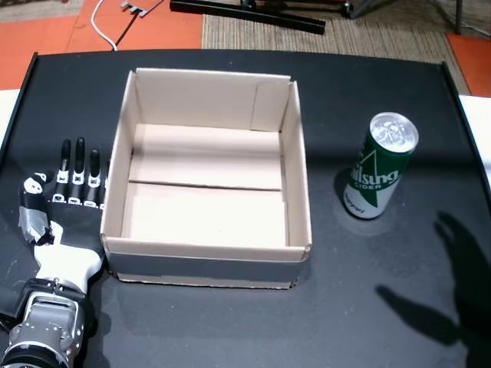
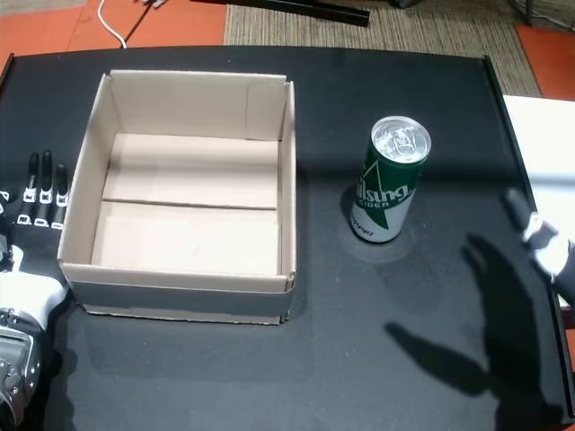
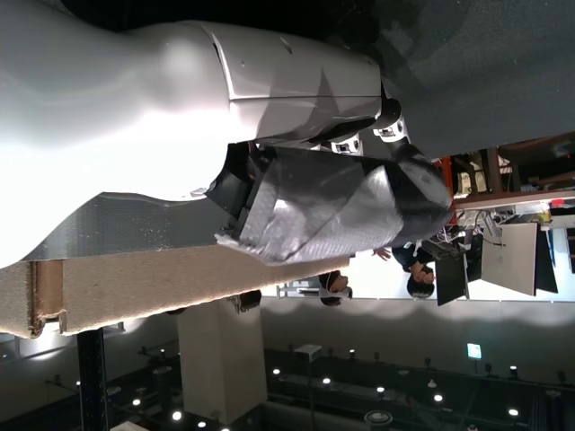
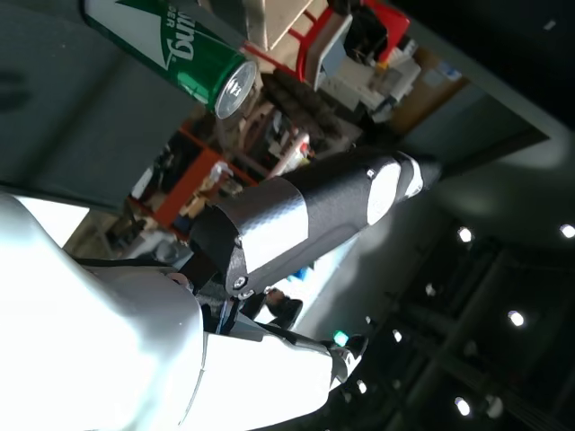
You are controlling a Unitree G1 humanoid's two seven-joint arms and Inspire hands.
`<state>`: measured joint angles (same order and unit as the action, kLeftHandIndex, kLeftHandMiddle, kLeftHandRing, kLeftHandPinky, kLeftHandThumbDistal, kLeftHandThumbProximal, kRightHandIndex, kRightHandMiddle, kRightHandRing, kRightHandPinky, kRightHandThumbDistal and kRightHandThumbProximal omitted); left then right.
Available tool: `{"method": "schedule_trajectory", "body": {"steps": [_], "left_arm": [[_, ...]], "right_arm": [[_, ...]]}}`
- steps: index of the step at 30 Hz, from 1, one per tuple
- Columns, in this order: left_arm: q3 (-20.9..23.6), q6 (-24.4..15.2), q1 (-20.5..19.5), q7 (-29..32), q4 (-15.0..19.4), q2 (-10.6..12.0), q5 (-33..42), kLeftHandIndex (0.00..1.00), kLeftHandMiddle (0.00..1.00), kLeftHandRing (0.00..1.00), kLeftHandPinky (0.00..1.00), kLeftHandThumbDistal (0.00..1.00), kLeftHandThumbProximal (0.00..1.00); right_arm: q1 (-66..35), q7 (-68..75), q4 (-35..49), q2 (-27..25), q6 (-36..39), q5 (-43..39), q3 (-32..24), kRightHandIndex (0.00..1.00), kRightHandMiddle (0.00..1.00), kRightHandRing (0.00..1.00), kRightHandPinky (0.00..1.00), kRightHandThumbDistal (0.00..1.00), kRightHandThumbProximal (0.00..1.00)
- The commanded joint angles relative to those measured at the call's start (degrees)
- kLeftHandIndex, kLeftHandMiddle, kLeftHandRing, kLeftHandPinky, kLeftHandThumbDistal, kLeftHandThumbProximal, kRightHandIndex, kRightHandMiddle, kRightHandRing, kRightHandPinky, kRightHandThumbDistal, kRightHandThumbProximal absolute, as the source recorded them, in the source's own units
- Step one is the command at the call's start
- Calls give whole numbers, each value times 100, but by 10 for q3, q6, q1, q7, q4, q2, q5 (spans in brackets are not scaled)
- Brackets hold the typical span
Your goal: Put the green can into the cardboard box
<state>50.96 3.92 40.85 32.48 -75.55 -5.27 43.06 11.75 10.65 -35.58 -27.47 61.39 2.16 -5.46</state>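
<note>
We see the cardboard box (image 1: 207,180) open-topped on the black bench (image 1: 383,307), with only its bare cardboard floor showing inside. The green can (image 1: 380,166) stands upright on the bench to the right of the box, apart from it, its silver top up. Our left hand (image 1: 65,203) lies flat on the bench just beside the box's left wall, fingers straight, holding nothing. Our right hand (image 2: 544,247) shows only at the right edge of a head view, well to the right of the can and not touching it; in the right wrist view its fingers look extended and empty. An orange floor (image 1: 46,34) and a white cable (image 1: 103,27) lie beyond the bench.
</note>
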Motion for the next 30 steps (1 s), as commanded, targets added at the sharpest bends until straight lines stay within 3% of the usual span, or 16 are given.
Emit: {"method": "schedule_trajectory", "body": {"steps": [1,9,20,26,30], "left_arm": [[-4,7,-20,-13,-16,4,-9,47,48,62,77,0,83],[-1,7,-16,-11,-16,3,-7,47,48,61,82,0,85],[-4,4,-14,-17,-16,3,-10,46,48,60,79,0,85],[-1,5,-14,-19,-16,3,-8,45,47,58,77,0,85],[-1,6,-12,-22,-16,1,-7,45,47,59,74,0,85]], "right_arm": [[35,-30,-30,1,-12,-12,-3,85,92,94,100,100,58],[146,-104,-124,8,-56,-10,-4,90,97,100,100,100,56],[225,-133,-215,50,-80,2,0,91,98,100,100,100,54],[229,-149,-224,78,-99,9,12,90,99,100,100,100,59],[240,-282,-234,110,-153,-78,-9,99,100,100,100,100,54]]}}
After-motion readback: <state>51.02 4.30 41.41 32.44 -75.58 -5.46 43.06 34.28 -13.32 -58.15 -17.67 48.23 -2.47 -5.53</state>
